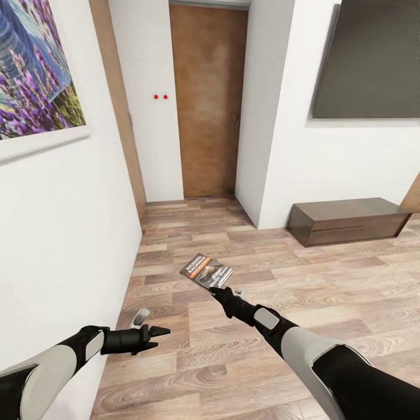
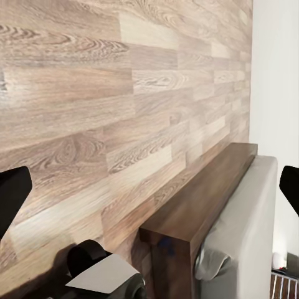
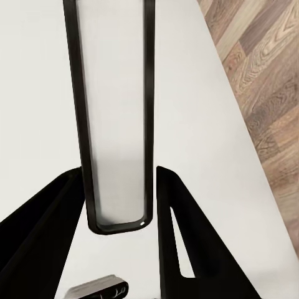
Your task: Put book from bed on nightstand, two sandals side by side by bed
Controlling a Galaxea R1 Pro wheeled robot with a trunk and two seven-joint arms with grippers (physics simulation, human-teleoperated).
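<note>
My right gripper (image 1: pixel 217 290) is shut on the book (image 1: pixel 206 270), a small dark paperback with an orange band, and holds it out over the wooden floor. In the right wrist view the book (image 3: pixel 116 93) shows edge-on, a pale strip between dark covers, pinched by the two black fingers (image 3: pixel 180 237). My left gripper (image 1: pixel 163 332) hangs open and empty near the left wall. The left wrist view looks between its spread fingertips (image 2: pixel 12 199) at the bed (image 2: pixel 199 199), with its dark wooden frame and pale mattress. A nightstand shows at the lower right edge of that view, and a sandal lies on the floor just beyond my left gripper.
A white wall with a lavender picture (image 1: pixel 35 70) runs close along my left. Ahead, a short passage ends at a brown door (image 1: pixel 207 99). A long low wooden bench (image 1: pixel 350 220) stands against the right wall under a dark panel (image 1: pixel 373 58).
</note>
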